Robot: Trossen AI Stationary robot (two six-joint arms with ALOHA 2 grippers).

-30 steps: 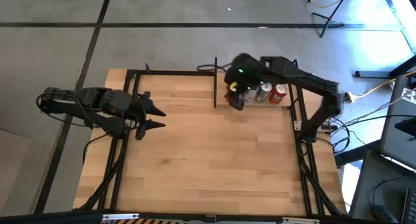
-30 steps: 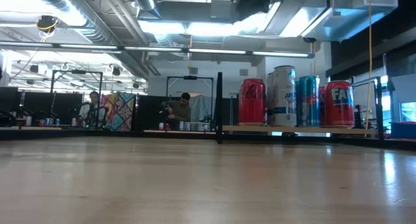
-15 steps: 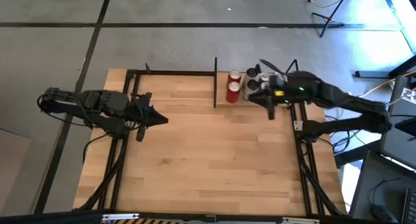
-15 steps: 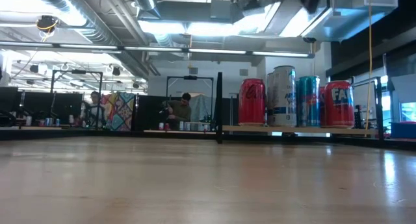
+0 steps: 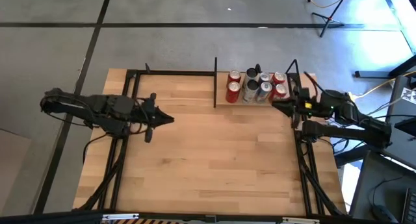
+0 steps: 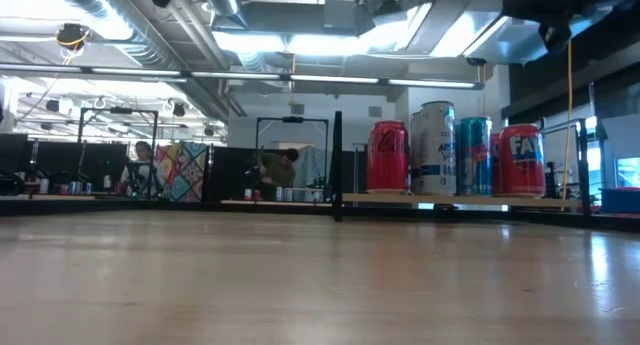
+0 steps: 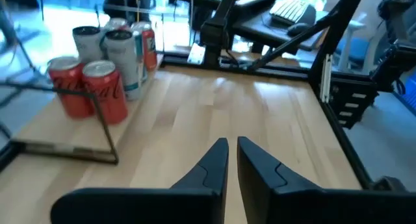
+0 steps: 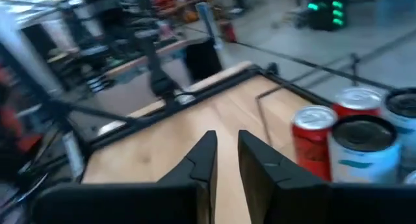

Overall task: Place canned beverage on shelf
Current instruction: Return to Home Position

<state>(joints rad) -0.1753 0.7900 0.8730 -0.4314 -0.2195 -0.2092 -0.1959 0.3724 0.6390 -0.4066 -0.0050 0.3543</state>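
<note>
Shelf: I see the shelf [image 7: 49,132] on the desk [image 5: 208,162], along its far edge and nearer the far right corner.
Cans: all upright on the shelf board, packed close in two rows. The left red pair [image 5: 233,91] is at the end by the tall black post [image 5: 215,81]. Four pale cans [image 5: 249,89] stand in the middle, and the right red pair [image 5: 280,90] is at the other end.
Low view: I read a red can [image 6: 388,157], then a white can [image 6: 432,148], a teal can [image 6: 474,155] and another red one [image 6: 522,160], side by side.
Left gripper [image 5: 169,119]: above the desk's left part, well apart from the shelf and pointing toward the middle. The fingers [image 7: 211,165] are nearly together with a thin slit between them, holding nothing.
Right gripper [image 5: 276,106]: at the desk's right edge, just in front of the shelf's right end and clear of the cans. The fingers [image 8: 203,156] stand at a narrow gap, with nothing between them.
Room: two people sit at benches far beyond the desk.
</note>
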